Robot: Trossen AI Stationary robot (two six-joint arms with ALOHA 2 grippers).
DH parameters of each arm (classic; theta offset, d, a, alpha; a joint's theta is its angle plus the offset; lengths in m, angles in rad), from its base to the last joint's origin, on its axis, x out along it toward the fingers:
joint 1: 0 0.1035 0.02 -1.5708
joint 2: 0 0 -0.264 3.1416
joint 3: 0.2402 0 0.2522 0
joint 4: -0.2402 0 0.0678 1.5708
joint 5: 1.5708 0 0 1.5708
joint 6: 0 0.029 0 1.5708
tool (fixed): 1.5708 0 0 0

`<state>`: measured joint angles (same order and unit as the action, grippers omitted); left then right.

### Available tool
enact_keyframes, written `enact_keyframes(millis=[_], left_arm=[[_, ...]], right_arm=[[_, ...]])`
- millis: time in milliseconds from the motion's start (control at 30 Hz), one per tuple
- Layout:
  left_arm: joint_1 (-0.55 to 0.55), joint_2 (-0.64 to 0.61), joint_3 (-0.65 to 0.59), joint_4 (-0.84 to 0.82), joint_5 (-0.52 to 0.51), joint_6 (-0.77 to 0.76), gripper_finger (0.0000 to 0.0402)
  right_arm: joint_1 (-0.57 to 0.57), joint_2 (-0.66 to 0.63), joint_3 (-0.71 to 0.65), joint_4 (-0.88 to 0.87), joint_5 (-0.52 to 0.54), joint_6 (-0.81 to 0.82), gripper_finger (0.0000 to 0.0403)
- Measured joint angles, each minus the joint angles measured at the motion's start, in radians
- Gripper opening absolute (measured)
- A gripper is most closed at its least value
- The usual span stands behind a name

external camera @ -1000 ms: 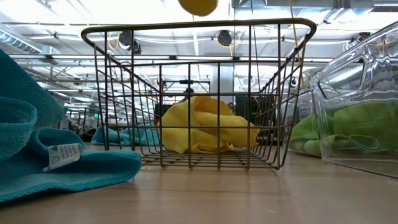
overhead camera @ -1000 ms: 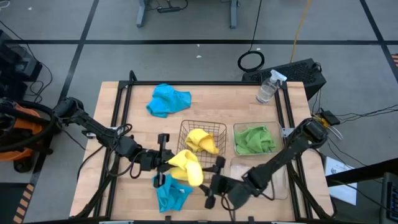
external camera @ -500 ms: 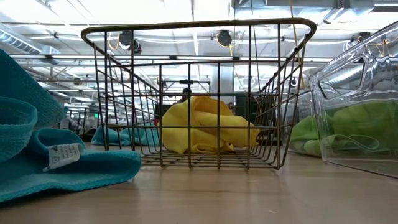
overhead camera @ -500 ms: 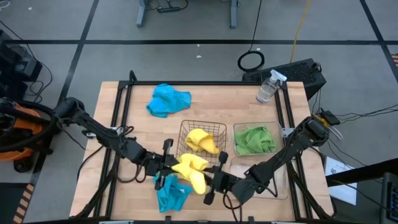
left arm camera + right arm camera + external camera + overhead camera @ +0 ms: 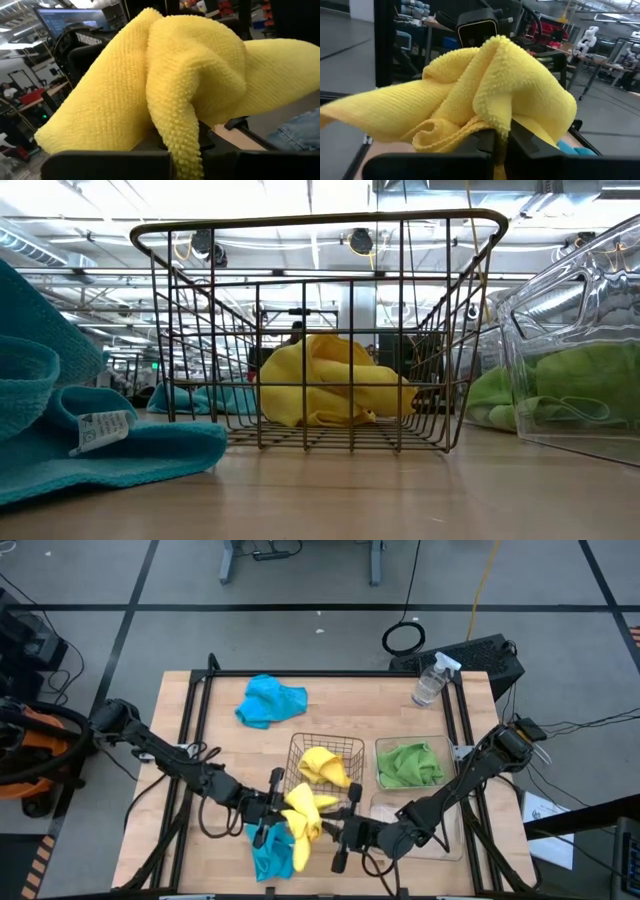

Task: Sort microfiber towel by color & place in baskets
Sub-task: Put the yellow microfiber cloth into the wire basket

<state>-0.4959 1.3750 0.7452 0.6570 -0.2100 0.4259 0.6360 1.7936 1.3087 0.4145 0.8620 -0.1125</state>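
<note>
Both the left gripper (image 5: 272, 818) and right gripper (image 5: 335, 831) pinched one fluffy yellow microfiber towel (image 5: 303, 817), lifted just before the brownish wire-mesh basket (image 5: 326, 743).

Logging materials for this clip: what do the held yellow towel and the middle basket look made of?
Yellow towel: looks like soft microfiber, matte, with a nubby looped pile and floppy folds. Wire basket: apparently metal, thin rods in an open grid with a brownish, slightly glossy finish; whether coated or bare metal is unclear.
</note>
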Motion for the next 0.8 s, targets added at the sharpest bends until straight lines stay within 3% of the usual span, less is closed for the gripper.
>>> enact_keyframes(millis=[200, 600, 800], left_arm=[[0.002, 0.0, -0.002, -0.012, 0.001, 0.002, 0.0011], [0.009, 0.0, -0.001, 0.009, -0.018, -0.004, 0.0011], [0.023, 0.0, -0.001, 0.02, -0.042, -0.003, 0.0011]], right_arm=[[0.002, 0.001, 0.0, -0.05, 0.012, -0.014, 0.008], [0.001, 0.005, 0.0, -0.153, -0.039, 0.128, 0.0314], [-0.009, 0.005, 0.0, -0.148, -0.04, 0.13, 0.0348]])
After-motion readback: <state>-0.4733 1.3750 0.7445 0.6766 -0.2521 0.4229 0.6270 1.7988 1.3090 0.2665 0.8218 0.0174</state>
